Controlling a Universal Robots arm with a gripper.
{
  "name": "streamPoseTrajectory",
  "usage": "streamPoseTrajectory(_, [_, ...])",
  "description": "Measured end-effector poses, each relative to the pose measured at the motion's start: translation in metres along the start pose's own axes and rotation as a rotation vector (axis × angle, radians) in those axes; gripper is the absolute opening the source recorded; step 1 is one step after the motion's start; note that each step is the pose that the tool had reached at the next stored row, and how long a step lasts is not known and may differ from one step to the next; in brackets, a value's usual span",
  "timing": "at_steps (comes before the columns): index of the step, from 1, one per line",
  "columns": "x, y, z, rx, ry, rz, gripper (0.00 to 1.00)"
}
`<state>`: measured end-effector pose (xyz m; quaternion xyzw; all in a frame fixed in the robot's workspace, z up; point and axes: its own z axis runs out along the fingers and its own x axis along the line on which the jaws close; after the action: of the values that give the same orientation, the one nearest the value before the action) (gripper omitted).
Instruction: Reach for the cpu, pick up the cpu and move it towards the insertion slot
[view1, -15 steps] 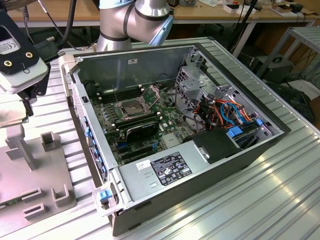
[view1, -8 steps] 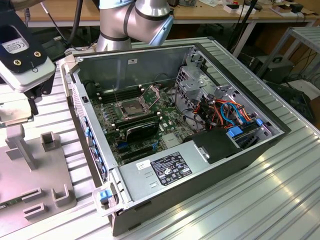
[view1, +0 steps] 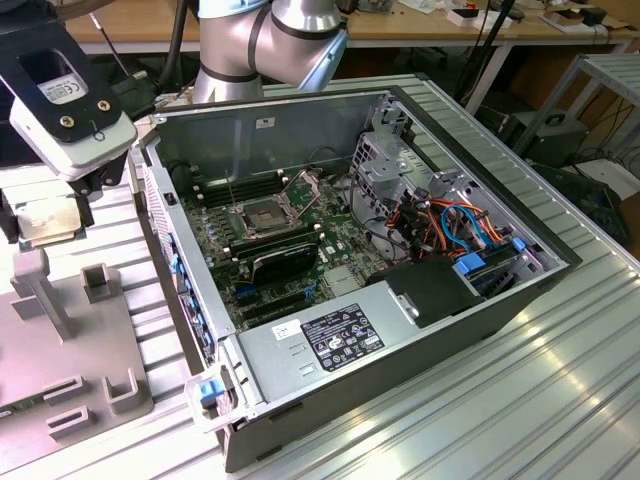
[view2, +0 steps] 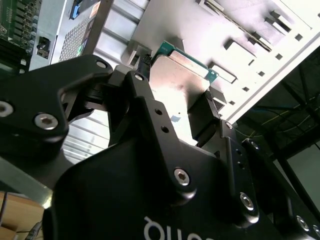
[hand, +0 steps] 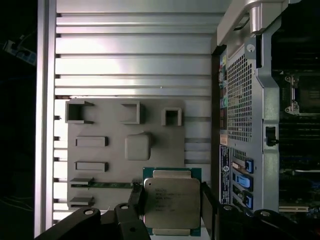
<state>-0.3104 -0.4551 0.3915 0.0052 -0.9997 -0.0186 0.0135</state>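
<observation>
Tool clamped on the cpu above the grey fixture plate, beside the open computer case.

In both wrist views the tool (hand: 170, 200) has its black fingers (view2: 145, 75) pressed against opposite edges of the cpu (hand: 171, 201), whose far edge is in plain view. Below it lies the grey fixture plate (hand: 100, 150) on the ribbed worktop (hand: 130, 50). In the exterior view the cpu (view1: 45, 222) is half hidden under a white camera housing (view1: 70, 110), well apart from the insertion slot (view1: 262, 215) inside the computer case (view1: 400, 330).
</observation>
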Motion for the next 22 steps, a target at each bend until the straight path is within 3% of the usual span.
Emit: streamPoseTrajectory(22, [-0.0267,-0.0003,-0.0007,0.0,0.0,0.0,0.55])
